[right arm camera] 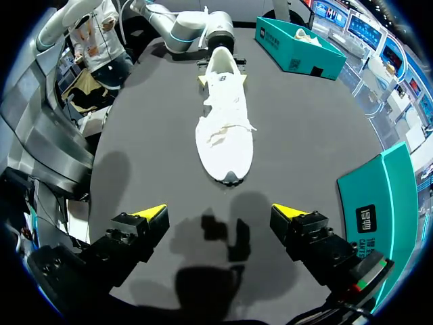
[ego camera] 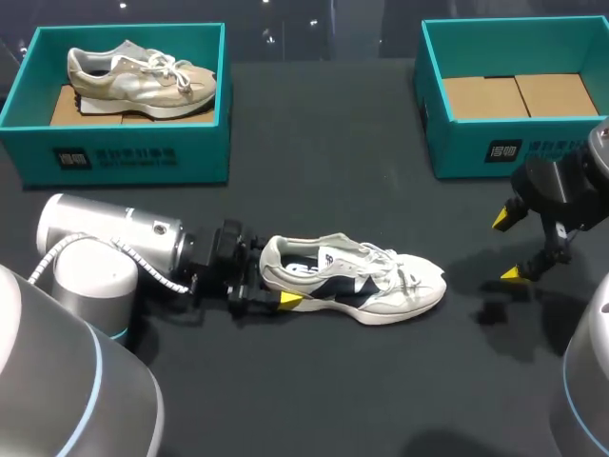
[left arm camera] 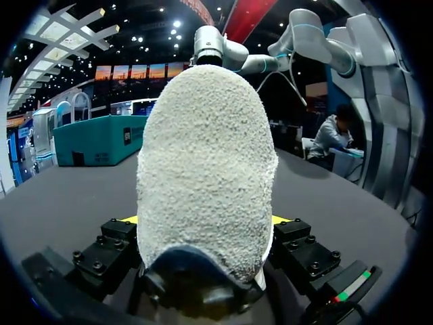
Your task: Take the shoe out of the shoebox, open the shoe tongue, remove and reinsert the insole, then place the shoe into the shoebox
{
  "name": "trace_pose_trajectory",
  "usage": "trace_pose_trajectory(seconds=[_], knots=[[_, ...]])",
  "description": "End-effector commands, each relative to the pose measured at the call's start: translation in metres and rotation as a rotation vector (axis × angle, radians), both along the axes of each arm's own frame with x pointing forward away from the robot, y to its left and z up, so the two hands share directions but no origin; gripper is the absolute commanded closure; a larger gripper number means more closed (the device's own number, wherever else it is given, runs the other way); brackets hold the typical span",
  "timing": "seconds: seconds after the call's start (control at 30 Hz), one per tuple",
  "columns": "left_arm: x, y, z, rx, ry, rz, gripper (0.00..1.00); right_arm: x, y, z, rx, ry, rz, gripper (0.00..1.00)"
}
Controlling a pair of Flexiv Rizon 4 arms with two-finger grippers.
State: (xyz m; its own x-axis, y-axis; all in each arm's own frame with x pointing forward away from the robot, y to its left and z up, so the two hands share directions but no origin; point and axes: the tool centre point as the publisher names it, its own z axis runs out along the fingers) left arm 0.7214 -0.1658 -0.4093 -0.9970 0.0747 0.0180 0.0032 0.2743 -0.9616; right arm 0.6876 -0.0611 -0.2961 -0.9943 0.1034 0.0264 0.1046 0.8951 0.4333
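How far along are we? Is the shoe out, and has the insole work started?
Done: the white sneaker lies on the table, the right shoebox empty. In hand: the left end effector grips its heel; the right end effector hovers open beyond the toe. Left: tongue looks unopened, so insole out and back, then reboxing.

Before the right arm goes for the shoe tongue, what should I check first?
1. The white shoe stands upright on the table: ok.
2. The left gripper has its jaws on the heel from both sides: ok.
3. The right gripper has open, empty jaws: ok.
4. The right gripper is at the shoe: not ok, it hangs apart, past the toe.
5. The laces are loosened: cannot tell.
6. The right shoebox is empty: ok.
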Motion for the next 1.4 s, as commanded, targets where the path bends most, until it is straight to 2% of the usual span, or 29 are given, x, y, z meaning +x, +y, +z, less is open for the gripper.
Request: trace_pose_trajectory(seconds=[0.03,1.0,1.03,1.07,1.17,1.2,1.27,1.33,1.4], knots=[[-0.003,0.003,0.001,-0.006,0.0,0.024,1.0,-0.002,0.0,0.0,-0.003,-0.003,-0.002,0.0],[-0.005,0.006,-0.002,-0.013,0.021,0.048,1.0,-0.002,0.0,0.0,-0.003,-0.003,-0.002,0.0],[-0.005,0.006,-0.002,-0.013,0.021,0.048,1.0,0.006,-0.001,0.001,-0.04,0.067,-0.112,0.0],[-0.005,0.006,-0.002,-0.013,0.021,0.048,1.0,0.007,0.001,0.002,-0.062,0.081,-0.13,0.0],[-0.005,0.006,-0.002,-0.013,0.021,0.048,1.0,0.006,0.018,0.014,-0.017,0.088,-0.201,0.0],[-0.005,0.006,-0.002,-0.013,0.021,0.048,1.0,0.006,0.025,0.016,-0.058,0.109,-0.242,0.0],[-0.005,0.006,-0.002,-0.013,0.021,0.048,1.0,0.004,0.038,0.021,-0.048,0.144,-0.308,0.0],[-0.005,0.006,-0.002,-0.013,0.021,0.048,1.0,-0.002,0.052,0.027,-0.104,0.135,-0.406,0.0],[-0.005,0.006,-0.002,-0.013,0.021,0.048,1.0,-0.01,0.067,0.033,-0.097,0.126,-0.464,0.0]])
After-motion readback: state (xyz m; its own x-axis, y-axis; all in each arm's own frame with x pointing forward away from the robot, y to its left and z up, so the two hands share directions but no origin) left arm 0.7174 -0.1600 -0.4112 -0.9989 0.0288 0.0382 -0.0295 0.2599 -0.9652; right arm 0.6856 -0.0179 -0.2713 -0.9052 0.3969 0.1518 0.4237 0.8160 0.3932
